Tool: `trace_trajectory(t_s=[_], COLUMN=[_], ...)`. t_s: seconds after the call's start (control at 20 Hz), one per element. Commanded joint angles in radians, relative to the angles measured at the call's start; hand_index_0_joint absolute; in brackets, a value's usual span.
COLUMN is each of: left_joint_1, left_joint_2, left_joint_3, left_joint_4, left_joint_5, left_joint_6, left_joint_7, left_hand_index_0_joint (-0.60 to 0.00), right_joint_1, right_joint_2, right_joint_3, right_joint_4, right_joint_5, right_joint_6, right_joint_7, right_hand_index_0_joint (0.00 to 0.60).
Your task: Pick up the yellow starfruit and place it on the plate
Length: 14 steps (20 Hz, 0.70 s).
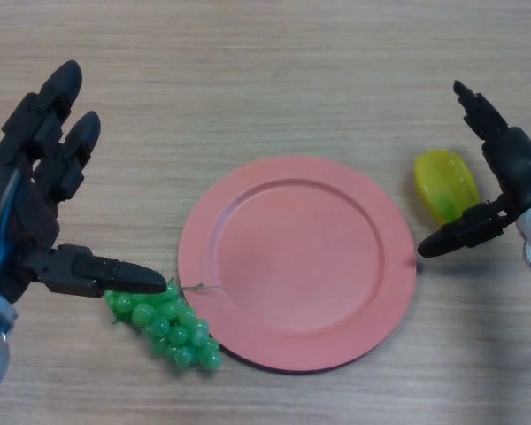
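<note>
Right hand [513, 181] hung open, fingers apart around the starfruit [445, 184] beside the plate [297, 261]; left hand [35, 204] was open.

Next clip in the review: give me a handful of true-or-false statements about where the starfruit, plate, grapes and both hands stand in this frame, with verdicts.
1. The yellow starfruit lies on the plate. False: it lies on the table, just off the plate's right rim.
2. The right hand is open beside the starfruit. True.
3. The green grapes sit at the plate's lower left edge. True.
4. The left hand holds the starfruit. False: it is open, its thumb by the grapes.
5. The plate is blue. False: it is pink and bare.
</note>
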Motion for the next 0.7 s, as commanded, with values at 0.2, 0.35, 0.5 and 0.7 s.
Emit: trace_trajectory(t_s=[0.2, 0.35, 0.5, 0.7], left_joint_1=[-0.045, -0.043, -0.038, -0.034], left_joint_2=[0.059, 0.055, 0.052, 0.051], left_joint_3=[0.074, 0.069, 0.068, 0.063], left_joint_4=[-0.021, -0.019, -0.018, -0.030], left_joint_5=[0.007, 0.018, 0.018, 0.014], left_joint_6=[-0.185, -0.194, -0.199, -0.189], left_joint_7=[0.017, 0.025, 0.031, 0.029], left_hand_index_0_joint=[0.000, 0.000, 0.000, 0.000], right_joint_1=[-0.085, -0.101, -0.110, -0.080], right_joint_2=[-0.062, -0.086, -0.117, -0.116], right_joint_3=[-0.003, 0.047, 0.071, 0.011], right_joint_4=[0.043, 0.090, 0.092, 0.009], right_joint_5=[-0.060, -0.188, -0.356, -0.319], right_joint_6=[-0.146, -0.145, -0.132, -0.115], right_joint_7=[-0.130, -0.204, -0.300, -0.243], right_hand_index_0_joint=[0.600, 0.600, 0.600, 0.600])
